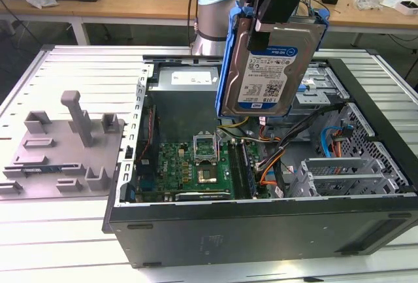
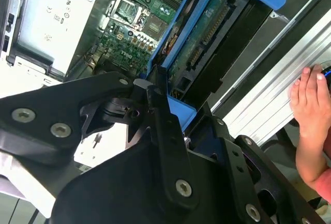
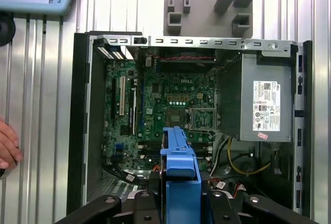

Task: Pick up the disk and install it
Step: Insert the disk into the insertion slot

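Above the open black computer tower case (image 1: pixel 261 231), which lies on its side on the ribbed aluminium surface (image 1: pixel 78 61), the black two-fingered claw (image 1: pixel 277 21) hangs with its fingers closed tight across the upper end of the disk (image 1: pixel 268 74), a flat silver hard drive with a white-and-blue label in a blue plastic carrier rail. The drive is held upright, label toward the exterior camera, clear of everything below it. Gripping one end seems meant to leave the lower end and both blue rails free to enter a slot. With its side panel off, the case presents the green motherboard (image 1: pixel 196 165) and the grey power supply box (image 3: pixel 258 100) face-up, so the arm can reach inside from overhead. The disk hovers roughly between the motherboard and the grey metal drive cage (image 1: pixel 323 80) at the exterior view's right, touching neither. A grey plastic fixture plate with upright posts (image 1: pixel 72 146) sits on the surface at the exterior view's left, well apart. A person's hand (image 2: pixel 310 105) rests on the surface beside the case, away from the claw.
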